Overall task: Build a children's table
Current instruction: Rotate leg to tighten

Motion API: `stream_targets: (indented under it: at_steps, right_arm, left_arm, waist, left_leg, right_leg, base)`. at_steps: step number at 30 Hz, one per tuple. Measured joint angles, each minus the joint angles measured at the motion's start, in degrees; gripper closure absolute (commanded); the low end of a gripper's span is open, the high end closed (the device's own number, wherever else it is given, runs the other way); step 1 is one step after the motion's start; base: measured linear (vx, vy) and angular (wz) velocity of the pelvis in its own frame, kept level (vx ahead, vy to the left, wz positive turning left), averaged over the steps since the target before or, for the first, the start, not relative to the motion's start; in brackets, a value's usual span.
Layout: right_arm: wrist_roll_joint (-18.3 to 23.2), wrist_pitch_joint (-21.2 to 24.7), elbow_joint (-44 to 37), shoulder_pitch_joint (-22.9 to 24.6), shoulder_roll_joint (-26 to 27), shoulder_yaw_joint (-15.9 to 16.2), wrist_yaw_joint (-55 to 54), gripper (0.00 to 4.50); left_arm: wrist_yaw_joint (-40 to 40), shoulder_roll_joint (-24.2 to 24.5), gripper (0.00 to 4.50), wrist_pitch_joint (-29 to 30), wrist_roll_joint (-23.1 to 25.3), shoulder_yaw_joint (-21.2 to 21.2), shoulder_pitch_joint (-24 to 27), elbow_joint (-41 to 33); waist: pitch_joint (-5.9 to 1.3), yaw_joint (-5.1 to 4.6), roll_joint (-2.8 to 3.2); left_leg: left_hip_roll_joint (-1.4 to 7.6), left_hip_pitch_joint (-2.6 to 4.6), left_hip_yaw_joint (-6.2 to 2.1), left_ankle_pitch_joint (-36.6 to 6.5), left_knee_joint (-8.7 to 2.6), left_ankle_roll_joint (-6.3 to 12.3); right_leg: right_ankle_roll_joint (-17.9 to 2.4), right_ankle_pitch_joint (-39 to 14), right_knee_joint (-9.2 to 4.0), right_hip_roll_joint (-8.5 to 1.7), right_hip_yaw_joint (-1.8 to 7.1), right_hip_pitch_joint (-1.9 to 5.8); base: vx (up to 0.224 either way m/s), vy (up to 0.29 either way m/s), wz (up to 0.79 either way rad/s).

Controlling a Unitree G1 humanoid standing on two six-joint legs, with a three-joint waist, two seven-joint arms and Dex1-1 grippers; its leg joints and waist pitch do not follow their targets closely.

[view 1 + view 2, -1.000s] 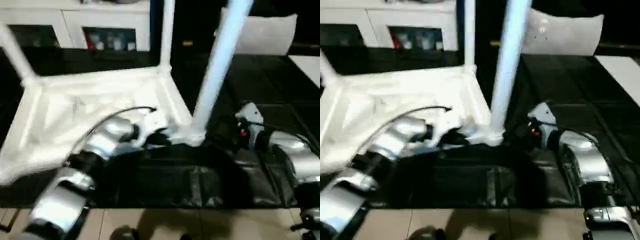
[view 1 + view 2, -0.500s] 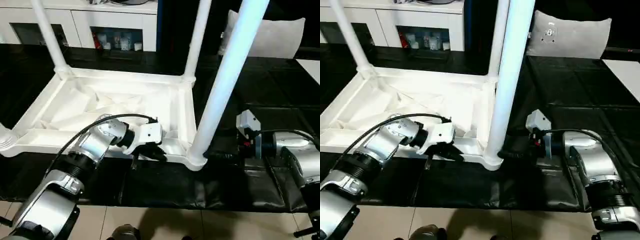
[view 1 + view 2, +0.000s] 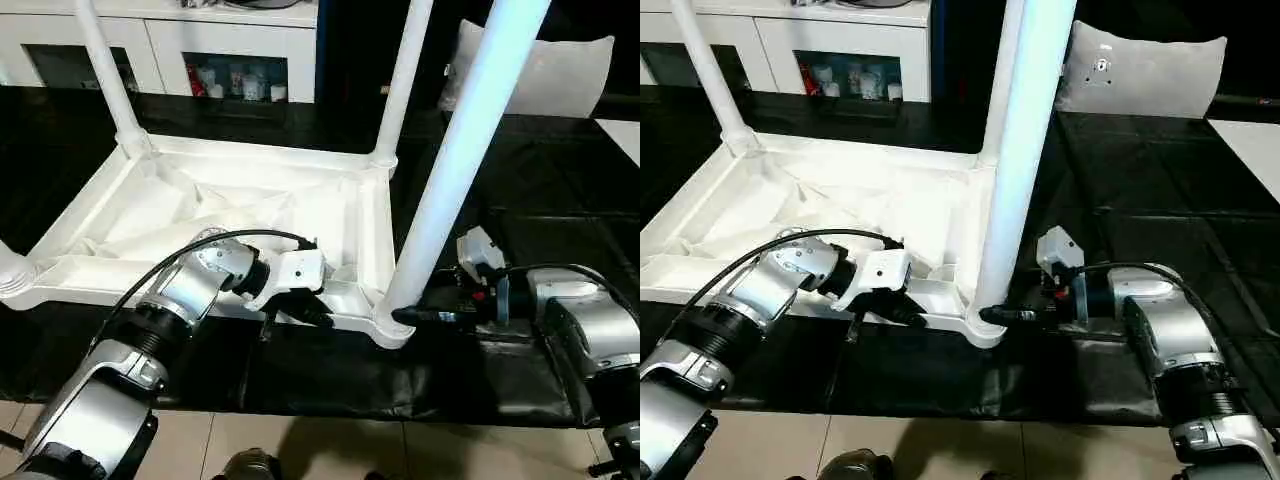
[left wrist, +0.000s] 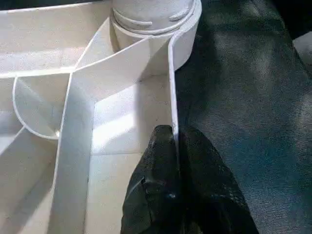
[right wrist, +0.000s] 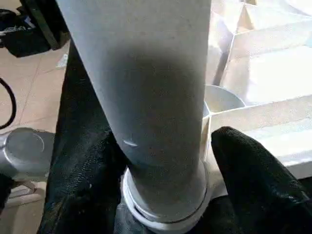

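Black mat (image 3: 520, 200) underfoot — table (image 3: 200, 210) lay upside down, legs up. Left gripper (image 4: 175, 146) pinched its rim; right gripper (image 3: 1005, 315) straddled the near leg (image 3: 450, 170), not clamped. Seating step — next needs a firm squeeze.

silver forearms (image 3: 180, 290), black cables (image 3: 170, 262) — white wrist blocks (image 3: 295, 270)

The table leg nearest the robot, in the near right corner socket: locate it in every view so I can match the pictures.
Left eye view: the leg slants up right of centre.
Right eye view: the leg stands near centre.
Left wrist view: its base sits at the rim's far end.
Right wrist view: the leg rises between the right gripper's fingers.
Shared landmark: the corner socket.
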Motion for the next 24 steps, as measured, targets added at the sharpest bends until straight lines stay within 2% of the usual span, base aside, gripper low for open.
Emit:
stream_targets:
  at_steps: [8, 12, 16, 18, 21, 23, 24]
  right_arm:
    - [0.67, 1.71, -0.33, 0.15, 0.12, 0.10, 0.64, 2.47]
    - [0.79, 3.13, -1.56, 0.66, 0.32, 0.00, -0.74, 2.56]
    - [-0.40, 4.61, -0.47, -0.16, 3.19, -1.35, -7.71, 2.57]
    - [-1.67, 5.38, 0.95, -1.37, 4.99, -2.27, -12.67, 2.58]
    - [-4.21, 9.09, 3.60, -4.80, 8.34, -2.89, -22.84, 2.59]
    - [-5.58, 12.17, 5.88, -7.40, 11.87, -4.87, -32.48, 2.59]
    - [-6.30, 12.85, 6.51, -8.19, 12.93, -5.32, -35.72, 2.59]
  left_arm:
    - [-0.04, 0.09, 4.50, 0.65, -0.03, 0.03, 0.16, -0.44]
    - [0.12, -0.46, 4.50, 1.78, -0.22, 0.20, 0.15, -0.44]
    - [4.31, -1.79, 4.50, 5.05, 0.32, 2.23, -0.32, 1.40]
    - [7.48, -2.64, 4.50, 7.04, 0.83, 2.92, -0.94, 2.49]
    - [13.97, -5.57, 4.50, 12.04, 1.69, 4.50, -2.96, 5.36]
    - [20.58, -9.18, 4.50, 15.63, 1.92, 5.91, -4.69, 8.39]
    - [22.54, -10.14, 4.50, 16.62, 1.94, 6.15, -5.15, 9.02]
  waist:
    - [0.00, -0.05, 0.00]
    - [-0.01, -0.14, 0.01]
    - [-0.03, -0.61, 0.04]
    - [-0.02, -1.43, 0.03]
    - [0.04, -3.00, -0.04]
    - [0.13, -4.02, 0.10]
    - [0.19, -4.60, 0.17]
  left_leg:
    - [0.00, 0.00, 0.00, 0.00, 0.00, 0.00]
    - [0.00, 0.03, 0.00, 0.00, 0.00, 0.00]
    - [0.00, 0.23, 0.00, 0.04, 0.01, -0.06]
    - [0.00, 0.37, 0.00, 0.06, 0.02, -0.09]
    - [-0.01, 0.64, -0.01, 0.06, 0.07, -0.10]
    - [0.03, 0.85, -0.26, 0.05, -0.02, -0.10]
    - [0.04, 0.85, -0.46, 0.04, 0.01, -0.09]
  right_leg:
    - [0.00, 0.00, 0.00, 0.00, 0.00, 0.00]
    - [0.00, 0.00, 0.01, 0.00, 0.00, 0.01]
    - [0.25, -0.15, 0.02, 0.00, 0.00, 0.12]
    - [0.31, -0.19, -0.06, 0.00, 0.00, 0.19]
    - [0.36, -0.22, -0.38, -0.04, -0.12, 0.41]
    - [0.37, -0.23, -1.18, -0.12, -0.70, 0.85]
    - [0.37, -0.23, -1.49, -0.46, -1.44, 1.05]
  base:
    - [0.000, 0.000, 0.00]
    - [0.000, 0.000, 0.00]
    - [0.000, 0.000, 0.00]
    - [0.000, 0.000, 0.00]
    - [0.000, 0.000, 0.00]
    - [0.000, 0.000, 0.00]
    - [0.000, 0.000, 0.00]
